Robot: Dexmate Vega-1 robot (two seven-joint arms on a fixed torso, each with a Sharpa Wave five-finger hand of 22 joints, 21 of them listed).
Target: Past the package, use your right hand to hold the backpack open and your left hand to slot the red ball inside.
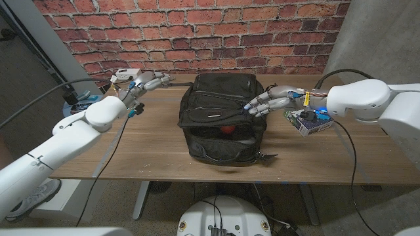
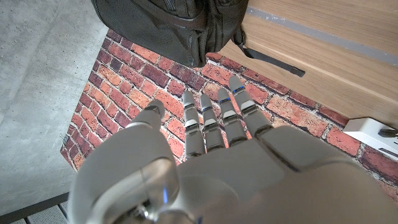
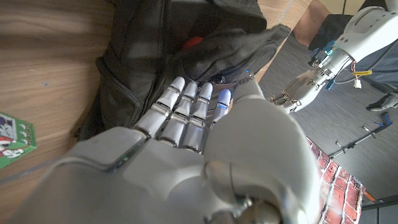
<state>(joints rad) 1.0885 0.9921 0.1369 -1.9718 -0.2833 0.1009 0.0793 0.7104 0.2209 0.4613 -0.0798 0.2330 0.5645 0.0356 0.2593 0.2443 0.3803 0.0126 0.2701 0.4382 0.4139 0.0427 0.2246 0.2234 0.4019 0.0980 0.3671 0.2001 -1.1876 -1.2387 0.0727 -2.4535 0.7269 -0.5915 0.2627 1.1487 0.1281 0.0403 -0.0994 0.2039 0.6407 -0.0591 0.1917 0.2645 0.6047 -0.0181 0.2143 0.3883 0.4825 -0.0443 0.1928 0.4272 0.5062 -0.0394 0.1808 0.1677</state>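
The black backpack [image 1: 220, 98] lies in the middle of the table, its front opening lifted. The red ball [image 1: 226, 129] sits inside the opening, also seen past the flap as the red ball [image 3: 194, 42]. My right hand [image 1: 268, 102] grips the edge of the backpack's flap [image 3: 236, 50], fingers on top and thumb at the rim, and holds it up. My left hand [image 1: 147, 83] hovers off the backpack's far left corner, fingers spread and holding nothing; the left hand [image 2: 217, 143] is likewise empty in its wrist view. The package [image 1: 308, 122] lies under my right wrist.
A small white box [image 1: 128, 73] stands at the table's back left, near my left hand. A brick wall [image 1: 197, 26] runs behind the table. Bare wood [image 1: 144, 147] lies to the left and front of the backpack.
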